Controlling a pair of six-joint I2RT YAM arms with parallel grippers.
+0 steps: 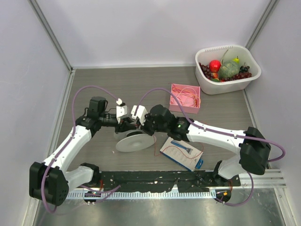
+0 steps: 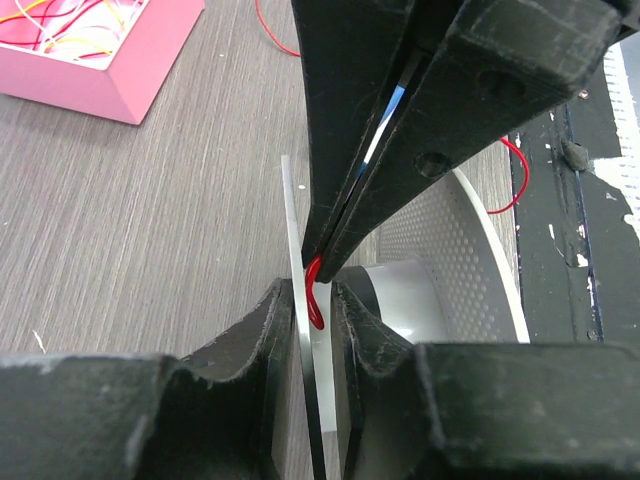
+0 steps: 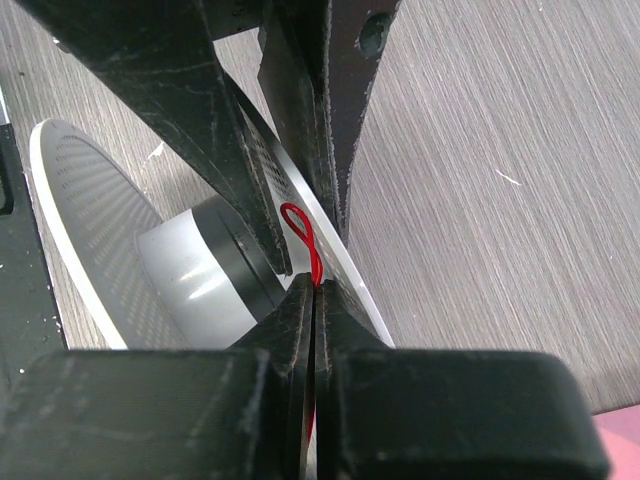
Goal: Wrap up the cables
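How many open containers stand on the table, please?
2. A pink box sits mid-table, toward the back; a white tub of fruit stands in the far right corner. A smaller one could be hidden.

Print on the white card pack (image 1: 181,153) is too small to read.

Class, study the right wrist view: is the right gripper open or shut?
Shut on the red wire: the right gripper has its fingers pressed together, the wire pinched between the tips.
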